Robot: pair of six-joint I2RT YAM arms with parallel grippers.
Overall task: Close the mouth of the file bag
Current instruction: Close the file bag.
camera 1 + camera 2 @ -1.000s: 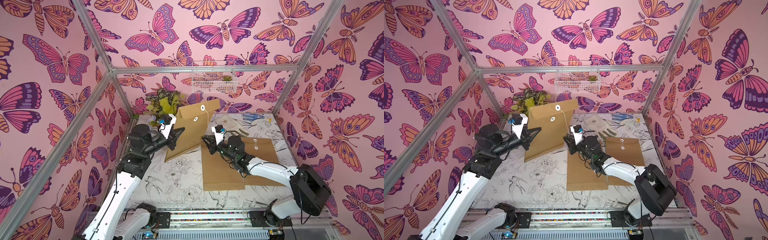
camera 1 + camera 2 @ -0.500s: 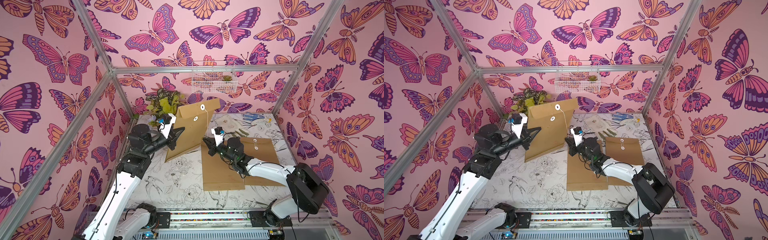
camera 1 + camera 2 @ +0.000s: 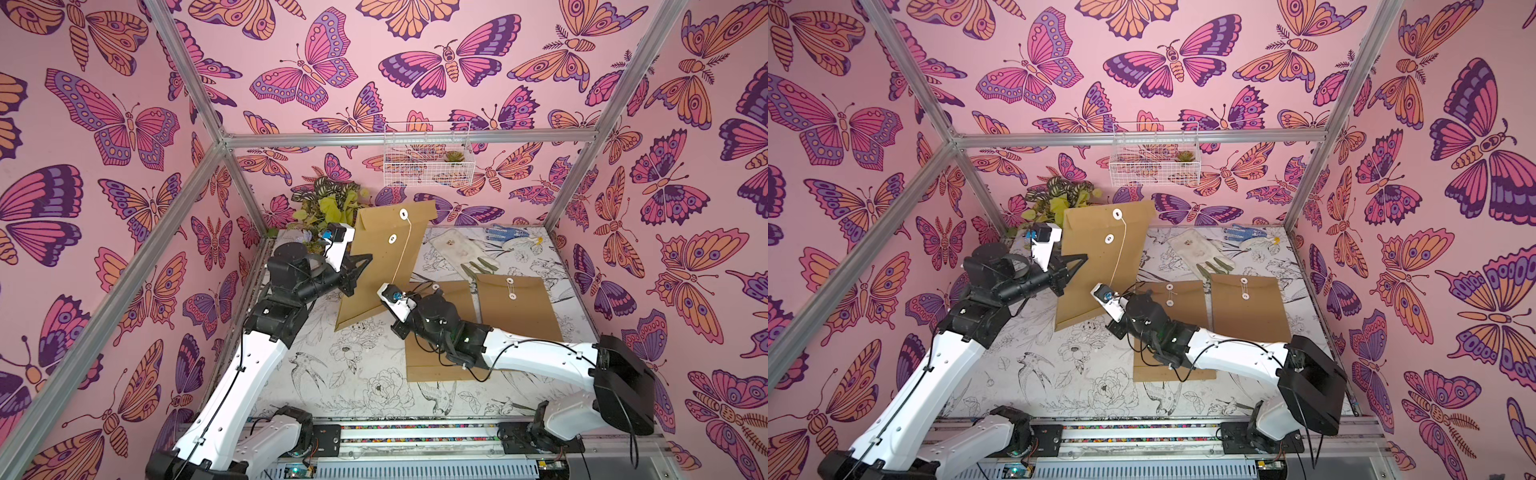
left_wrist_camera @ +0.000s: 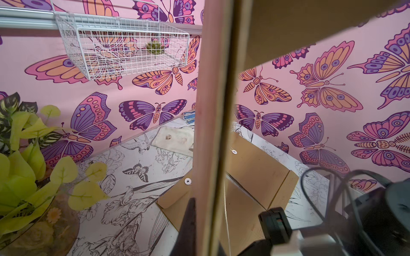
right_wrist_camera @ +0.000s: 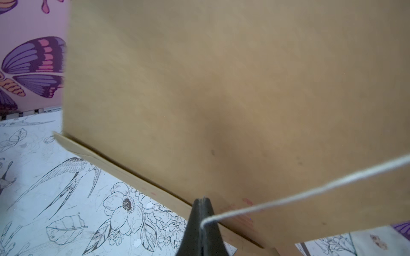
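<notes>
both top views high in front, looking down, wrist views close against the file bag [image 5: 221, 88]

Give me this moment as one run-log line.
left gripper: shut on file bag edge, bag raised upright | right gripper: shut on string | string: straight from flap button, not yet wound

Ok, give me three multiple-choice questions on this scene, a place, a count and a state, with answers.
1. Where is the succulent? A in the wire basket; B on a glove; C among yellow leaves.
2. How many file bags lie flat on the table? A one; B two; C four.
3. The right gripper has its jaws: A wide open; B shut on the string; C shut on a leaf.
Answers: A, it sits inside the basket; B, the upright file bag is a third, not flat; B, the string leaves closed jaws.
</notes>
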